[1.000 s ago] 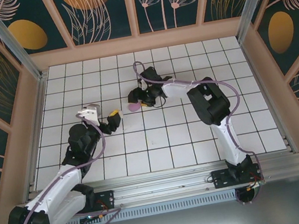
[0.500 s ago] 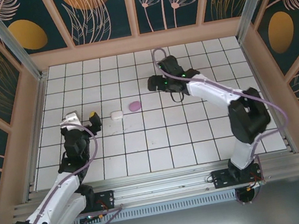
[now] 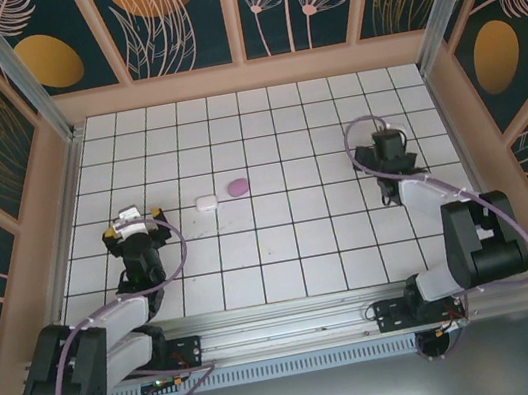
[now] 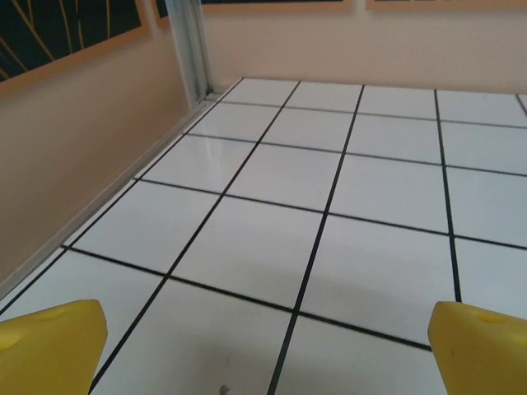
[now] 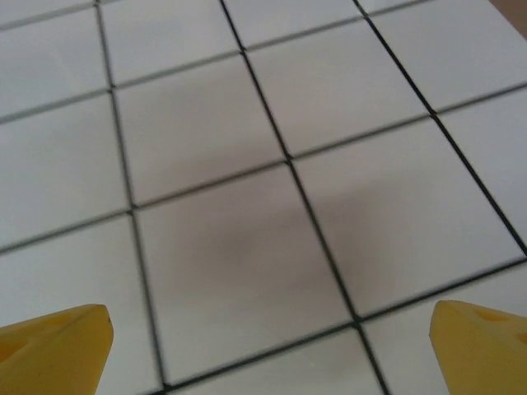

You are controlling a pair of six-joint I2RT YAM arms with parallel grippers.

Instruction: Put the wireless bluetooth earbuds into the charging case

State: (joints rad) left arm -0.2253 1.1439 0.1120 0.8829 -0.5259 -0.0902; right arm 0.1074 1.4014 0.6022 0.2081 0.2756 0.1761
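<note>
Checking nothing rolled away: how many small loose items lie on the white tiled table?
2: a small white rounded item left of centre; a pink oval item just right of it.

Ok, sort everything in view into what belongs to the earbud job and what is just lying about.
For the job: small white item; pink oval item (too small to tell case from earbud); left fingers and right fingers, both open and holding nothing.
Not part of it: tiled table; patterned walls.
</note>
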